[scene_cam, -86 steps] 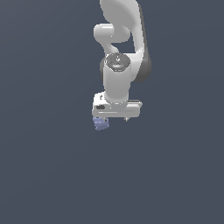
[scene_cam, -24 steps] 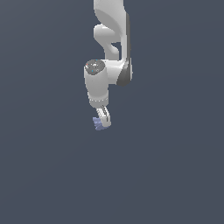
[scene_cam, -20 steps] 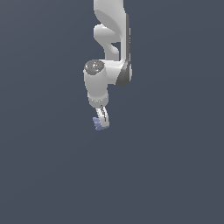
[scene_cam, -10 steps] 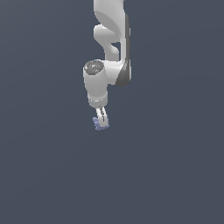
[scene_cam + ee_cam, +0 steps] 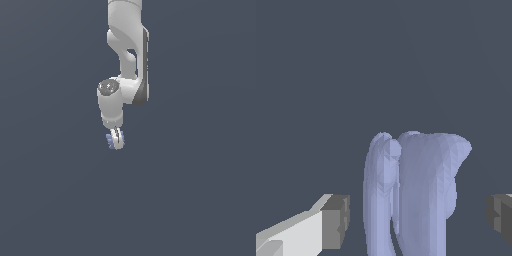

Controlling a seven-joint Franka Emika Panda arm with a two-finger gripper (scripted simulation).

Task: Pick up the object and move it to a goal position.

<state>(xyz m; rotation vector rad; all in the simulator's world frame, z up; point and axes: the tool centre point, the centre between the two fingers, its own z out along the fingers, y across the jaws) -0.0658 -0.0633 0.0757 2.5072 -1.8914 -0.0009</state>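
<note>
End effector (image 5: 116, 141) astride the object (image 5: 413, 192)

The object (image 5: 413, 192) is pale periwinkle-blue, shaded in soft vertical ridges. The arm (image 5: 125, 60) is white with a dark grey panel; the fingers (image 5: 336, 221) carry dark grey pads — all against flat slate-blue.

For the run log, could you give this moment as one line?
gripper: open | object: between fingers, ungrasped | phase: pre-grasp
</note>
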